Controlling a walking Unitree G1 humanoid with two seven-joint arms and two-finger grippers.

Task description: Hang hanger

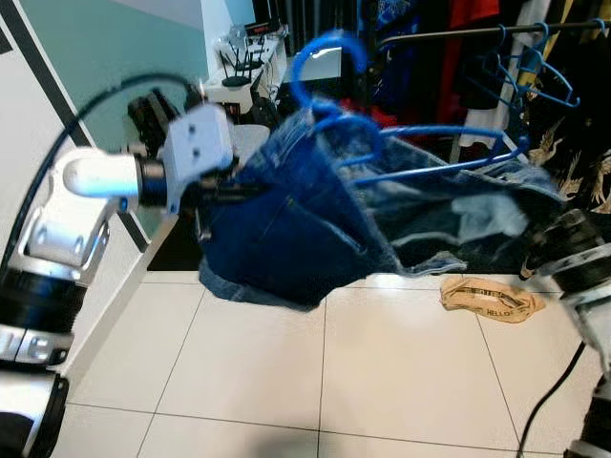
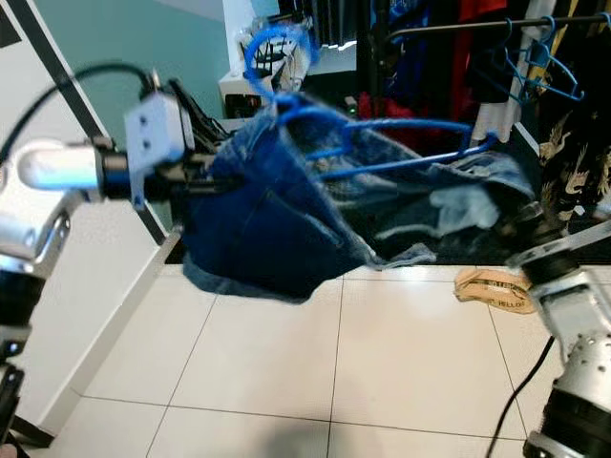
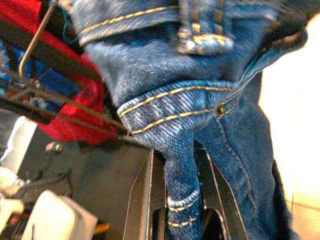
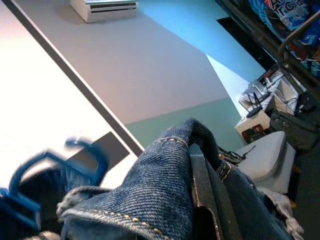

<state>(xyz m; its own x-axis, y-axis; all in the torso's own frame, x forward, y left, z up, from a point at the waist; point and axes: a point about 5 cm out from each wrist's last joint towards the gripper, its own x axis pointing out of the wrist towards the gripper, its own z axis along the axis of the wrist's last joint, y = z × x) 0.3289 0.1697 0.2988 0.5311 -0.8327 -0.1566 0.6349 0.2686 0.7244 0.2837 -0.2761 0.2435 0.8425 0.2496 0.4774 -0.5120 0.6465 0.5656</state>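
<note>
Holding blue hanger [image 1: 382,143] with jeans [image 1: 286,229] draped over it in mid-air, long axis roughly level, left to right, hook [image 1: 325,62] pointing up. Left gripper [image 3: 182,220] clamps denim at left end; right gripper [image 4: 202,200] pinches denim at right end. Clothes rail [image 1: 458,33] with empty hangers [image 1: 539,67] stands behind; tan bag [image 1: 492,298] on floor.

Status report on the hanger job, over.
Left gripper shut on jeans; right gripper shut on their other end. Blue hanger inside jeans, hook up, short of rail. Empty hangers already on rail.
</note>
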